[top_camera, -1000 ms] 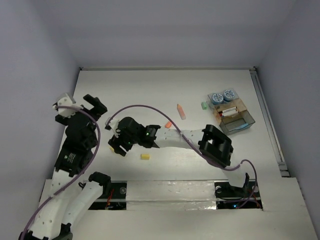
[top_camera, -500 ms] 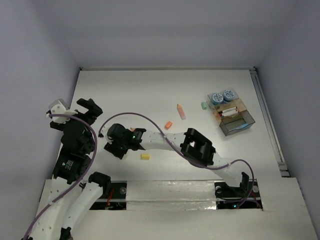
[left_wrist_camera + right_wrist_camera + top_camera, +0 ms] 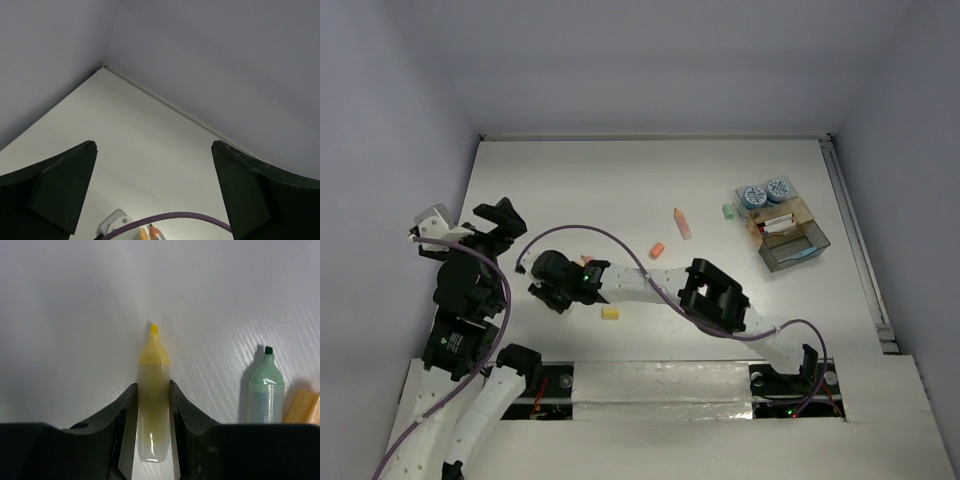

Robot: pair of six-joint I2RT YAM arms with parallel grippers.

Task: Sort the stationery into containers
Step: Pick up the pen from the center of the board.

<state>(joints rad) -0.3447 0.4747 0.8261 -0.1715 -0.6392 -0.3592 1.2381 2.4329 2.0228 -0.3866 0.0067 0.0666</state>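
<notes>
I am at the pick-up step: my right gripper [image 3: 151, 386] is down on the table [image 3: 620, 180] at its left side, far from the tray [image 3: 809, 247], which sits well apart at the right edge. The fingers are nearly closed, one pressed to each side of the yellow marker [image 3: 153, 357], so I judge I have it gripped. Its tip points away from me. From the wrist view I cannot tell whether it is off the surface yet.

A green marker [image 3: 264, 386] lies just beside it on the right, parallel and not touching my finger. Next I need to lift straight up so I do not knock that one, then swing the long way right to the tray. Its far end already holds two rolls [image 3: 765, 192], so I must drop the marker into one of the nearer compartments. I cannot read which has room.

My left gripper [image 3: 152, 145] hangs raised at the left edge, wide open, holding nothing. Several small sticks lie loose mid-table, so much sorting remains.
</notes>
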